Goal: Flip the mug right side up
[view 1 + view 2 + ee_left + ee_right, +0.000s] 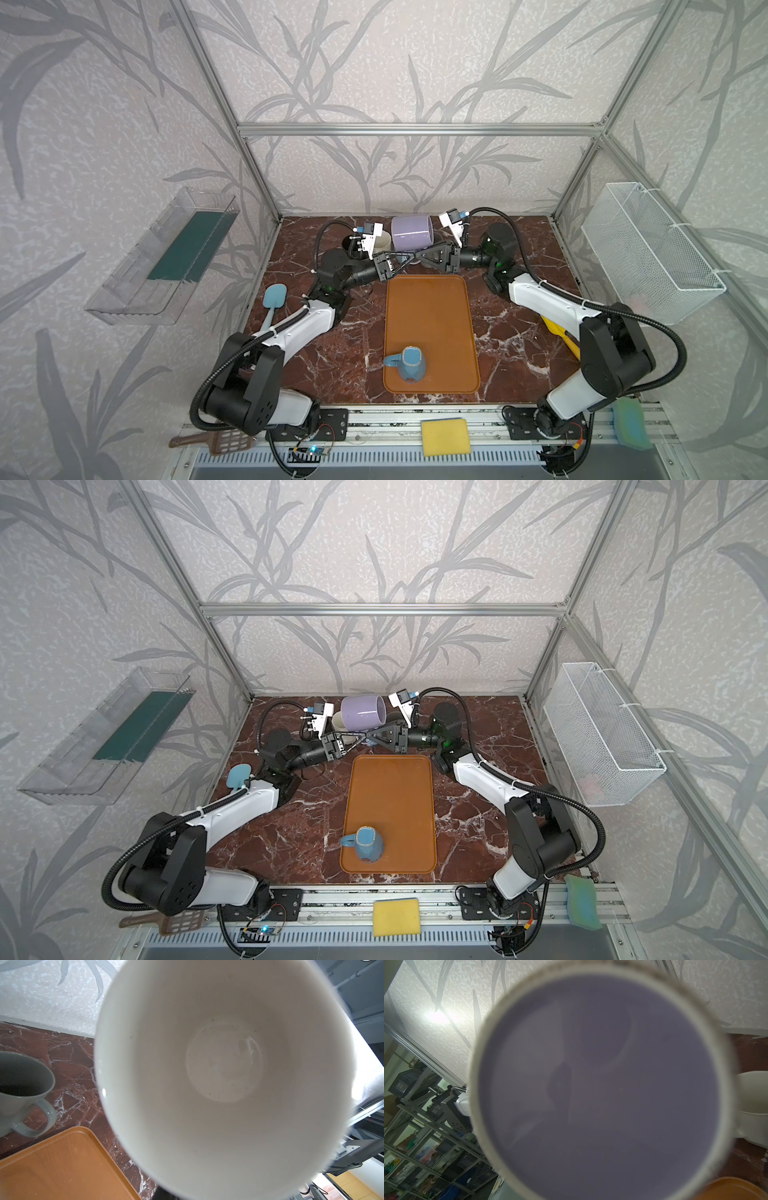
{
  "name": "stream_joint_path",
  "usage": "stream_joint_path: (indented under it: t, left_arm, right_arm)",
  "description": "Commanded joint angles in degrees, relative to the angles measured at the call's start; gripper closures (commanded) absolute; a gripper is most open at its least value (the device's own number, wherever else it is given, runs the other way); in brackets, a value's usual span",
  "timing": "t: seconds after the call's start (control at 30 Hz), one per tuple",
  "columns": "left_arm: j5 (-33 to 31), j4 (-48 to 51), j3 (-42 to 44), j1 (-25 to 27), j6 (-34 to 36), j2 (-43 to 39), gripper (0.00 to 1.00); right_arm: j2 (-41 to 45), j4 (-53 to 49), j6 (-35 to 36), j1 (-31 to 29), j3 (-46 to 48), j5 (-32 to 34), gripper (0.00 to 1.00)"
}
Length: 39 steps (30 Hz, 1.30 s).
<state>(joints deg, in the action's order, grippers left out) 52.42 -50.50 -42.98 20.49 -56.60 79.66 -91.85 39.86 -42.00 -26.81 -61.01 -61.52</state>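
Note:
A lavender mug point(411, 232) point(362, 712) hangs on its side above the back of the marble table, mouth to the left and base to the right. Under it my left gripper point(404, 260) and right gripper point(418, 257) meet tip to tip at its handle, both narrowed onto it. The left wrist view looks straight into the mug's white inside point(224, 1059). Its purple base point(602, 1084) fills the right wrist view. The mug hides both pairs of fingers in the wrist views. A blue mug point(409, 365) stands on the orange tray point(432, 316), flat base up.
A cream mug point(383, 243) point(751, 1105) and a black mug point(20, 1088) stand upright behind the left wrist. A blue spatula point(274, 297) lies at the left edge. A yellow sponge point(444, 436) sits on the front rail. A wire basket point(652, 253) and a clear bin point(166, 257) hang on the side walls.

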Motion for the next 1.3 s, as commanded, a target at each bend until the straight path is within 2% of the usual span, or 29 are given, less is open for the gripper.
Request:
stream_joint_path:
  t: [0.0, 0.13, 0.27, 0.43, 0.63, 0.73, 0.97, 1.27]
  left_arm:
    - [-2.55, -1.55, -0.51, -0.28, 1.67, -3.48, 1.00]
    - [-4.17, 1.16, 0.52, -0.54, 3.48, -5.25, 1.00]
    - [-6.17, 7.17, 1.24, -0.54, 7.26, -7.78, 1.00]
    - [-8.70, 14.10, 1.66, -0.58, 11.04, -10.09, 1.00]
    - [-14.61, 29.40, 0.94, -0.63, 19.75, -13.72, 1.00]
    - [-16.82, 33.51, 1.77, -0.63, 22.30, -14.77, 1.00]
    - [-23.49, 39.94, 4.96, -0.61, 24.68, -15.95, 1.00]
    - [-31.55, 45.32, 8.67, -0.80, 24.30, -18.08, 1.00]
  right_arm:
    - [0.19, -0.15, 2.27, -1.08, -0.13, -1.73, 0.82]
    - [0.26, -0.14, 2.06, -0.62, 1.30, -0.52, 0.71]
    - [0.08, -0.30, 1.94, -0.12, 2.69, 0.45, 0.68]
    - [-0.78, 0.04, 1.48, 0.00, 4.00, 1.30, 0.67]
    - [-0.39, -0.66, 1.85, 0.86, 5.94, 2.44, 0.67]
    - [0.24, -0.86, 1.92, 1.86, 6.98, 2.84, 0.68]
    - [2.09, -1.92, 2.46, 3.84, 8.53, 3.30, 0.68]
    - [3.87, -4.62, 4.27, 5.19, 8.89, 3.86, 0.69]
